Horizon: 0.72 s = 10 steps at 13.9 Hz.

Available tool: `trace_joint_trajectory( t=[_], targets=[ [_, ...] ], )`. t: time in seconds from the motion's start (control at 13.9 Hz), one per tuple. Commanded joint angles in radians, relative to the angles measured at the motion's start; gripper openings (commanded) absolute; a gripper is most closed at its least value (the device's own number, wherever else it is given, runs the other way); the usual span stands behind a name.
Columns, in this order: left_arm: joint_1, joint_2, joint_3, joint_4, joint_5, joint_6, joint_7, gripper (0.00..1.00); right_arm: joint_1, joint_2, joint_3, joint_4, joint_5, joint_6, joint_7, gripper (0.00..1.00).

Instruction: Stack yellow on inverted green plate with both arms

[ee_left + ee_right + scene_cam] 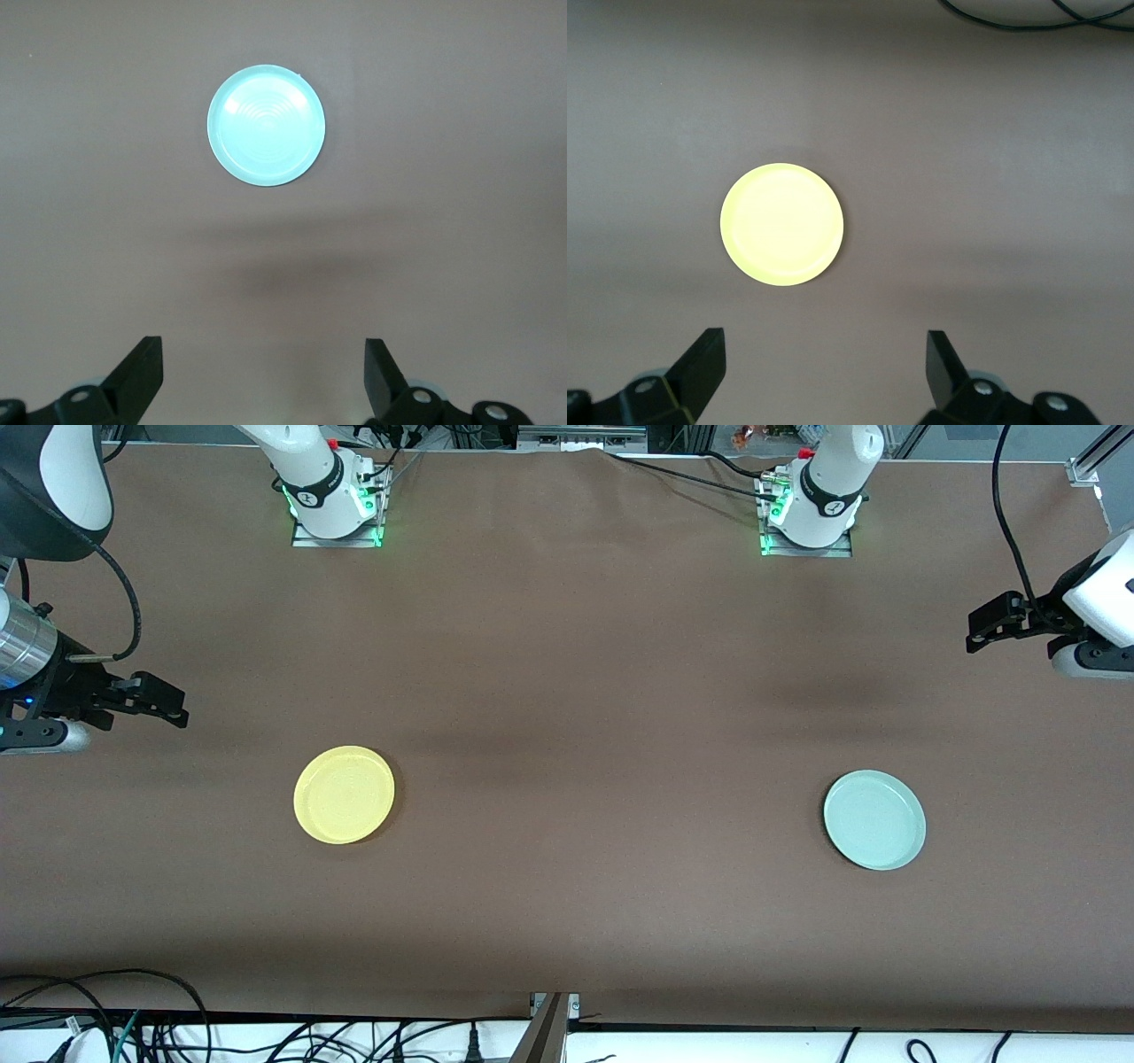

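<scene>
The yellow plate (344,794) lies flat on the brown table toward the right arm's end. It also shows in the right wrist view (781,224). The green plate (874,819) lies flat toward the left arm's end, and shows in the left wrist view (266,125). My right gripper (177,707) hangs open and empty in the air over the table's right-arm end, well apart from the yellow plate. In its own view its jaws (824,350) stand wide apart. My left gripper (974,631) hangs open and empty over the table's left-arm end, apart from the green plate; its jaws (263,354) stand wide apart.
The two arm bases (335,500) (811,509) stand at the table's edge farthest from the front camera. Black cables (133,1027) and a metal bracket (554,1014) lie along the nearest edge. A cable (1028,13) shows in the right wrist view.
</scene>
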Motion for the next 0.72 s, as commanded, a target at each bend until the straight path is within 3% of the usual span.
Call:
trace_joint_trajectory(
  t=[0.0, 0.22, 0.43, 0.65],
  targets=[
    [0.007, 0.017, 0.0, 0.035, -0.01, -0.032, 0.01, 1.0, 0.002, -0.003, 0.002, 0.004, -0.001, -0.004, 0.008, 1.0],
    [0.041, 0.095, 0.007, 0.039, -0.011, -0.021, 0.171, 1.0, 0.001, -0.003, 0.0, 0.004, -0.002, -0.002, 0.008, 1.0],
    [0.047, 0.252, 0.007, 0.11, -0.009, 0.042, 0.252, 1.0, 0.001, -0.002, 0.0, 0.003, -0.007, -0.007, -0.002, 1.0],
    [0.05, 0.366, 0.007, 0.113, 0.006, 0.209, 0.349, 1.0, 0.004, -0.006, 0.002, 0.001, -0.008, -0.017, -0.003, 1.0]
  ],
)
